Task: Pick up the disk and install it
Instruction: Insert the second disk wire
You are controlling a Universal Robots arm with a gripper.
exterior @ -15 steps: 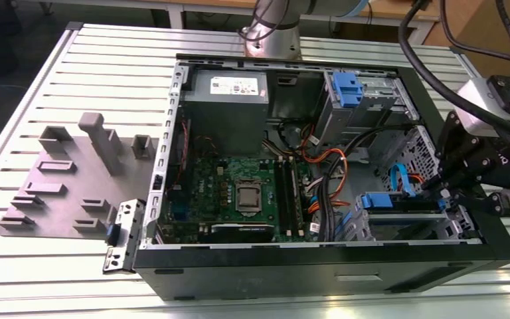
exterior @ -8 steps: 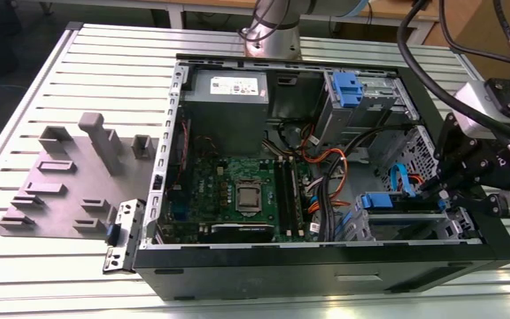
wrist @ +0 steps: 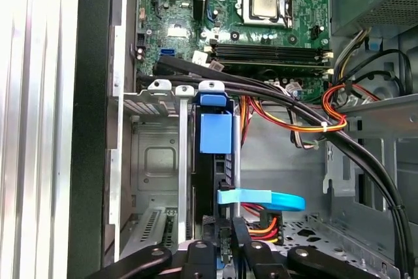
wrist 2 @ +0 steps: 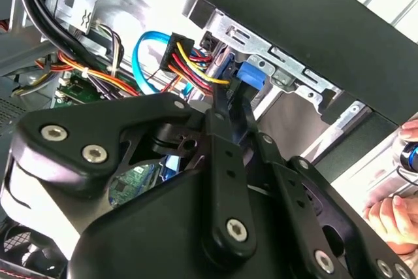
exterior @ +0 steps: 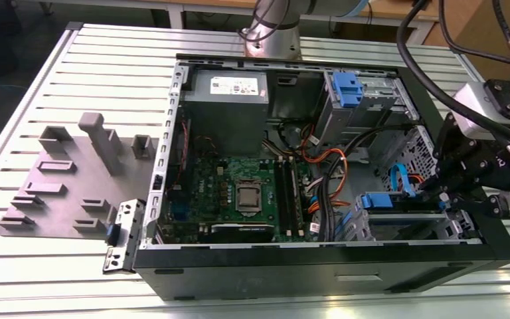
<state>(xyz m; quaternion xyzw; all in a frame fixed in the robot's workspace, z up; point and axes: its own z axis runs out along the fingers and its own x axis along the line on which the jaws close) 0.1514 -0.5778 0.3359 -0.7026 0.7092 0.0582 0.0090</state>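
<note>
At case's five o'clock corner, my gripper part open at end of disk in drive cage; SATA cables close, snag risk.

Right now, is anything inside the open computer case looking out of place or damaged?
Nothing looks damaged. The blue-framed disk stands on edge in the metal drive cage, with the black gripper at its end. A person's hand is close outside the black case wall.

— What sort of place is this?
— A robotics lab or workshop: an opened computer case on a slotted aluminium tabletop, beside a grey fixture plate.
</note>
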